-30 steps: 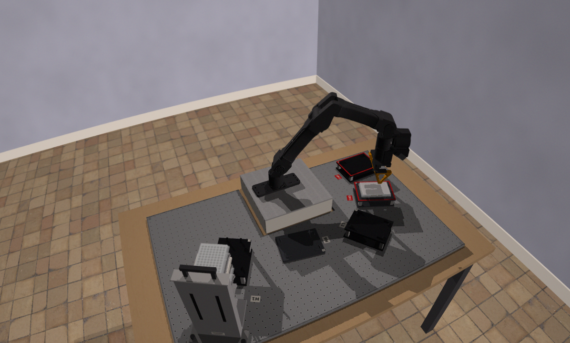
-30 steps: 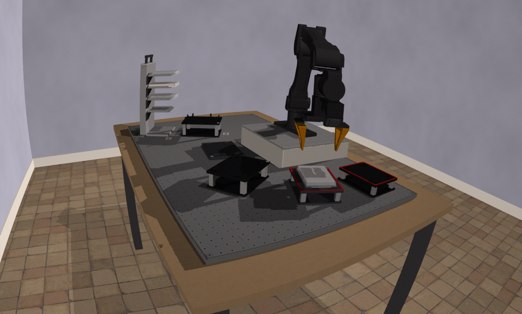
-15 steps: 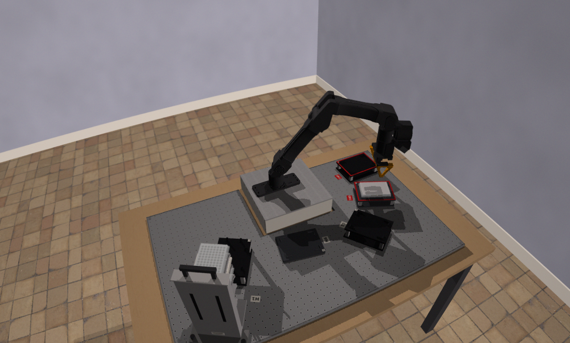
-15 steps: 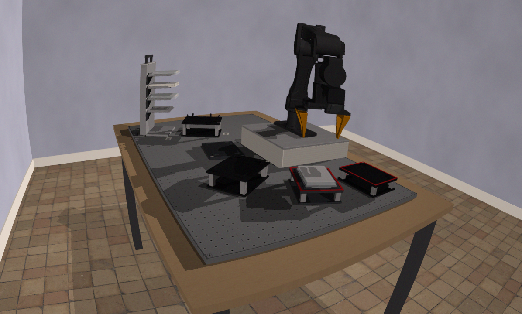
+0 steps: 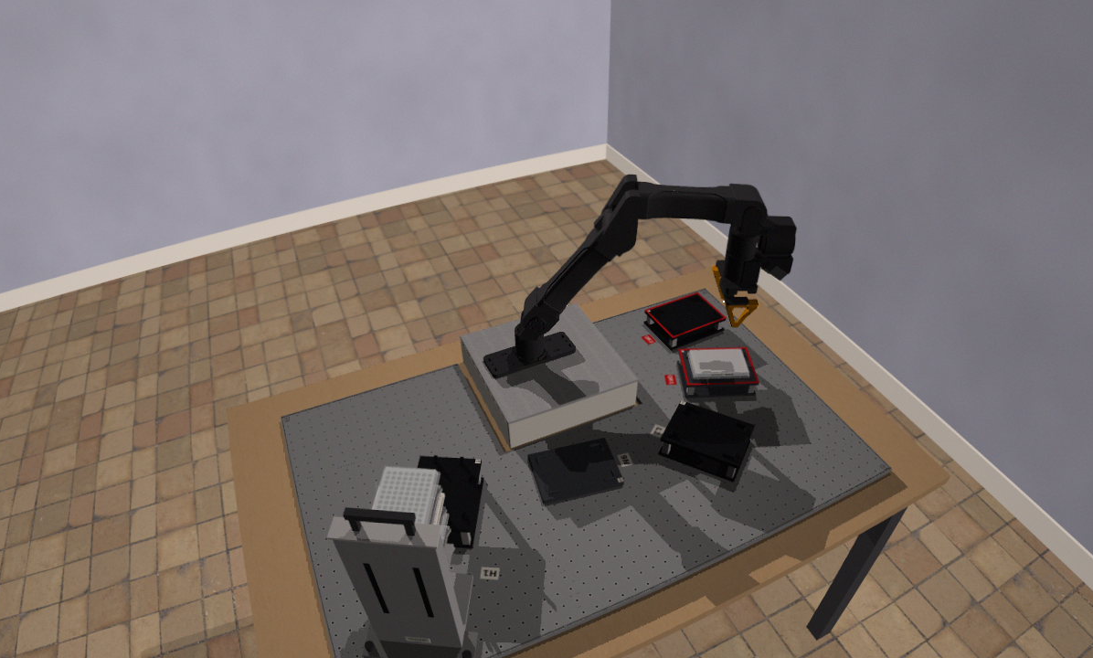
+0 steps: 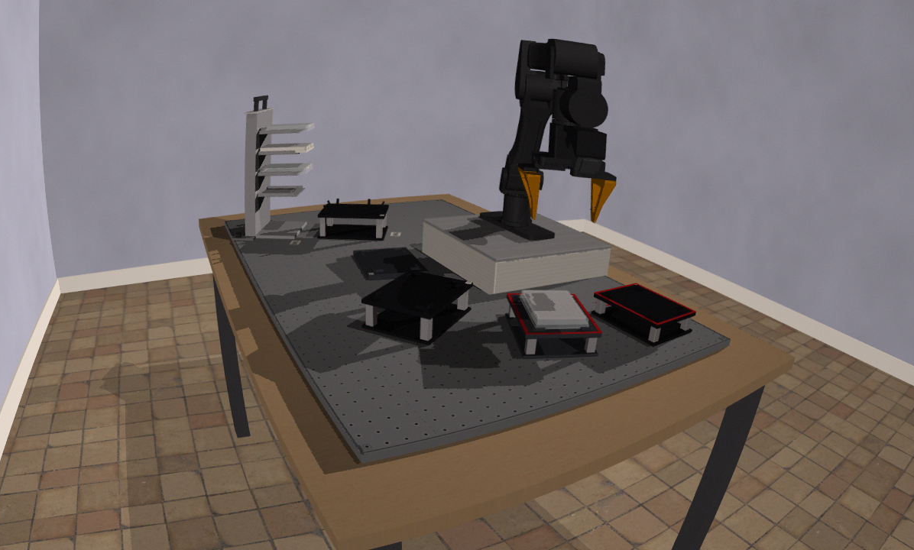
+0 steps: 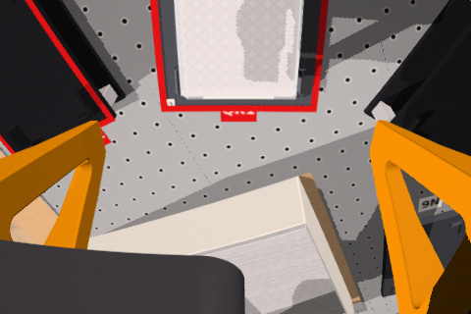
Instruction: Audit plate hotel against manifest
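A white plate (image 7: 238, 7) lies flat in a red nest (image 7: 152, 20). In the wrist view its long side runs up and down the picture, and one short end points toward the gripper (image 7: 235, 190). No letters can be read on the plate from here. The gripper hangs high in the air above the deck (image 6: 405, 389), with its two orange fingers spread as wide as they go, and there is nothing between them. There are two red nests: the one with the plate, and a second red nest (image 5: 685, 315) just beside it that has only a black top. There are three black nests: one (image 5: 705, 439) near the red pair, a low flat one (image 5: 575, 470) beside the grey block (image 5: 558, 384) that the arm (image 5: 608, 237) stands on, and one (image 6: 352, 217) close to the hotel (image 6: 251, 170). The hotel is a tall grey tower at the far corner of the deck, well apart from the gripper. It has four shelves, one above the other, all sticking out the same way. From the top, one white plate (image 5: 406, 493) with many small wells shows on its top shelf. How many more plates sit lower down cannot be told.
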Robot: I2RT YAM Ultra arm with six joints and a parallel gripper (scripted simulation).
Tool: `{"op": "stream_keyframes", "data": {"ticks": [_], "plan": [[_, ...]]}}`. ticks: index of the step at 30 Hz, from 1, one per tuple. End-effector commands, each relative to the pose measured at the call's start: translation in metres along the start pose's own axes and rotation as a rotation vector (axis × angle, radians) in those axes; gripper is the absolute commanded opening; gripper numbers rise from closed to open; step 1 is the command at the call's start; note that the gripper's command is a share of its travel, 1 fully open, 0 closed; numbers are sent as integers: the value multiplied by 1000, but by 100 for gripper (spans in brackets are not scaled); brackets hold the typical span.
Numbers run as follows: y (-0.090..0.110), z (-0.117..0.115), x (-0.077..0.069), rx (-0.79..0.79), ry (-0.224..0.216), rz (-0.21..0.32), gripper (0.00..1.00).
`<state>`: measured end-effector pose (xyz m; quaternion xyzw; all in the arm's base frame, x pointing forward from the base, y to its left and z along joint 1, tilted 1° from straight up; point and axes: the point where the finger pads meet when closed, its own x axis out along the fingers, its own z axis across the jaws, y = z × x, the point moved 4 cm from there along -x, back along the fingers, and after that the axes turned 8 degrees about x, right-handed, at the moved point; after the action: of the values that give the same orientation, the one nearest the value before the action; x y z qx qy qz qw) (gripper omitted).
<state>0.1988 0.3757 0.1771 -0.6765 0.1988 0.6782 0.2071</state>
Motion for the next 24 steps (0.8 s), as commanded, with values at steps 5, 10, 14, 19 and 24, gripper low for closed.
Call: {"op": "stream_keyframes", "data": {"ticks": [5, 10, 14, 19, 24], "plan": [[3, -1, -25, 1, 0, 1, 100], [3, -1, -39, 1, 0, 1, 100], [3, -1, -44, 1, 0, 0, 100], [3, -1, -49, 1, 0, 0, 100], [3, -1, -49, 1, 0, 0, 100]]}}
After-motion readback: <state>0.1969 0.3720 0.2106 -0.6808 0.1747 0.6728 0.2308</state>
